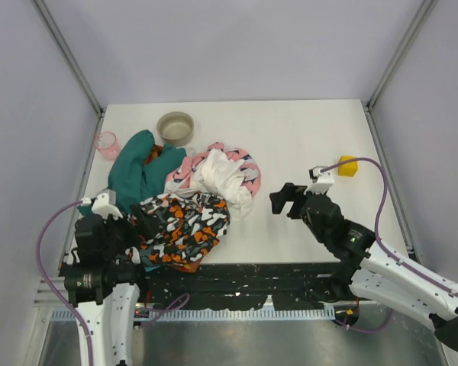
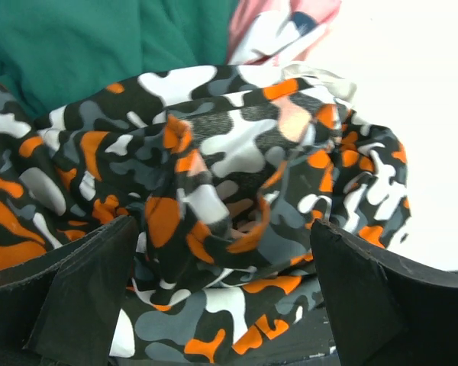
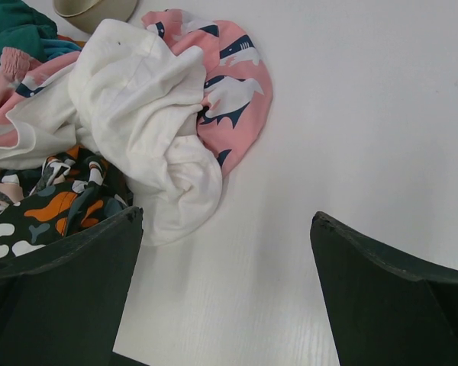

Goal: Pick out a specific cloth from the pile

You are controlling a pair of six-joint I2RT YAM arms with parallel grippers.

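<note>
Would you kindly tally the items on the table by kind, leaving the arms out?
Cloths I can tell apart: 4 (dark teal-green cloth, white cloth, pink shark-print cloth, camouflage cloth)
Beige bowl: 1
Pink cup: 1
Yellow block: 1
Total: 7; more cloths may lie buried in the pile.

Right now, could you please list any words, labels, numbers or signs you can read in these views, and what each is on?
None can be read. In the pile, the pink cloth bears only shark pictures, the blotch-patterned cloth only blotches; the bowl and yellow block show no markings.
</note>
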